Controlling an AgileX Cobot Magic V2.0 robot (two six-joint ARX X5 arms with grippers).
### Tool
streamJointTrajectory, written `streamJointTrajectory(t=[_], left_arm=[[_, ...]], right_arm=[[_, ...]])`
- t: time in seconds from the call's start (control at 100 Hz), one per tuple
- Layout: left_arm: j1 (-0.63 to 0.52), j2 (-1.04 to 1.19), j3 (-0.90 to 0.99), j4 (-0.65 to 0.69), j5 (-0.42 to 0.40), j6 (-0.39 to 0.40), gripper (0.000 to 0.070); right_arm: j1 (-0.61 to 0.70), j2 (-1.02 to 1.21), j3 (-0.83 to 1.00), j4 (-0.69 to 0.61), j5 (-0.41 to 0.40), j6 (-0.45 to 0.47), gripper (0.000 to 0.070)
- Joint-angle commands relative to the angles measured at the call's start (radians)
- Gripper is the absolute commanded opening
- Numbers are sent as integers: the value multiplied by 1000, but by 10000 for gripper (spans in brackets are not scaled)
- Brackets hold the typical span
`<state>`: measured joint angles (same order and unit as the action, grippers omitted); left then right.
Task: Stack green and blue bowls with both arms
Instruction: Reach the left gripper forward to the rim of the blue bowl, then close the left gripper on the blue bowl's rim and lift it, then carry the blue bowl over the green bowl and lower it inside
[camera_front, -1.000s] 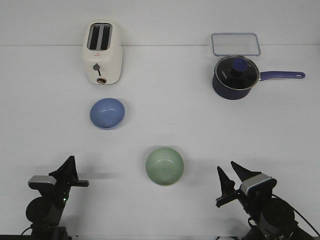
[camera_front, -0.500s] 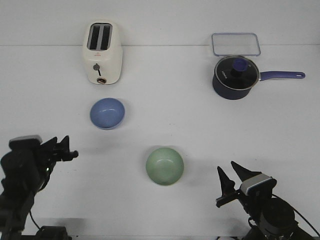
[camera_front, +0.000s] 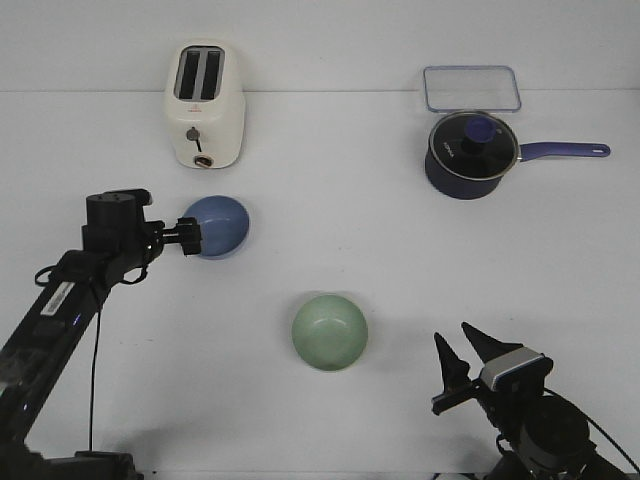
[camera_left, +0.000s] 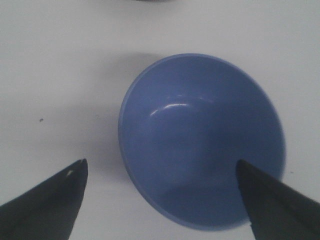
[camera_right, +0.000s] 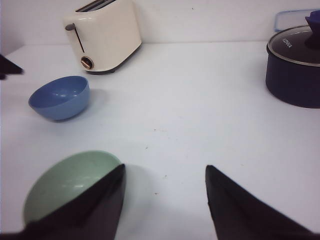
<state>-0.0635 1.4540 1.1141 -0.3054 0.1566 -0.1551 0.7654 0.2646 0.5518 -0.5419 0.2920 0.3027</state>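
Observation:
The blue bowl (camera_front: 218, 226) sits upright on the white table, left of centre, in front of the toaster. My left gripper (camera_front: 190, 237) is open well above its left side. In the left wrist view the bowl (camera_left: 200, 135) fills the frame; the left gripper (camera_left: 160, 162) has one finger over the table beside the bowl and the other over the bowl's inside. The green bowl (camera_front: 329, 332) sits upright at front centre. My right gripper (camera_front: 462, 360) is open and empty, to the right of it and apart. The right wrist view shows the green bowl (camera_right: 65, 185) beside the right gripper (camera_right: 165, 167).
A cream toaster (camera_front: 204, 105) stands at the back left. A dark navy saucepan (camera_front: 470, 155) with a glass lid stands at the back right, its handle pointing right. A clear lidded container (camera_front: 471, 88) lies behind it. The blue bowl (camera_right: 60, 97) also shows in the right wrist view.
My left arm has swung from the front left corner forward and right to well above the blue bowl's left side. The right arm and both bowls have not moved.

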Motion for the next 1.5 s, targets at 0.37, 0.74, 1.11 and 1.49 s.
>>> streamJointTrajectory(t=[0.37,0.74,1.11,1.49], left_arm=[[-2,266,69,77,-6,22,322],[-10,187,69,67,3,15,12],[-159,-177,69,-110,95,-27,12],[-644,-140,-24,-61,-107,-134,12]], right_arm=[[8,6,3,9,4,-12,318],[8,6,3,10,4,-12,318],[8,6,3,9,4,-12,318],[8,6,3,10,4,-12,318]])
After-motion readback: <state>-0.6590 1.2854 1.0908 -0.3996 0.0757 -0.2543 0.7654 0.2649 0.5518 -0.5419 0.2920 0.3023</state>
